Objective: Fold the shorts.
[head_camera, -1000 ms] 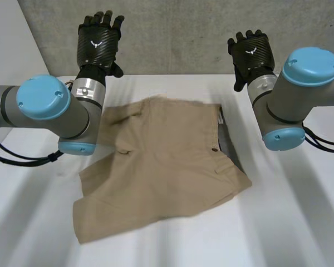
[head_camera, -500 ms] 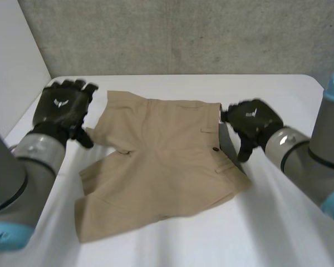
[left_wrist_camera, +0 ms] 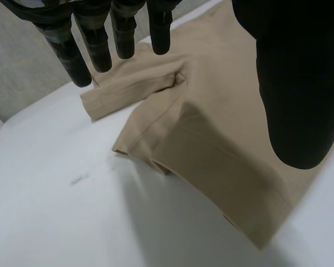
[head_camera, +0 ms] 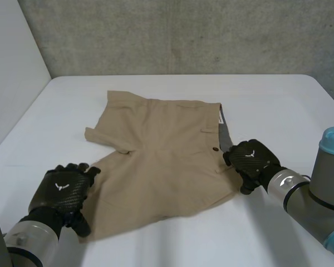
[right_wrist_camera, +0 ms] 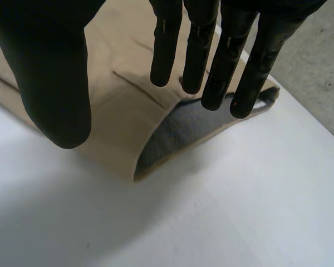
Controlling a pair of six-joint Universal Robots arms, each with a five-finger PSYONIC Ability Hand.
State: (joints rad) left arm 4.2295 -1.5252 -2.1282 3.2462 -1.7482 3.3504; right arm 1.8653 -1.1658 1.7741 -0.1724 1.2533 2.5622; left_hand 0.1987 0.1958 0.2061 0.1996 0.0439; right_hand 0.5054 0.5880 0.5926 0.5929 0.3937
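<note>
- White table, bearing all below.
- Left hand, 7 o'clock: fingers straight and spread, empty, by the leg hem.
- Right hand, 4 o'clock: fingers straight, empty, at the waistband corner.
- Tan shorts, centre: flat, waistband towards 3 o'clock.
- Grey wall, 12 o'clock.

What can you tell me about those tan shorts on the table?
Tan shorts, cotton-like, lie flat on the white table: waistband toward the robot's right, its grey lining and a dark button showing, legs toward the left. The open left hand is at the near leg's hem, the open right hand at the waistband's near end; contact is unclear.
</note>
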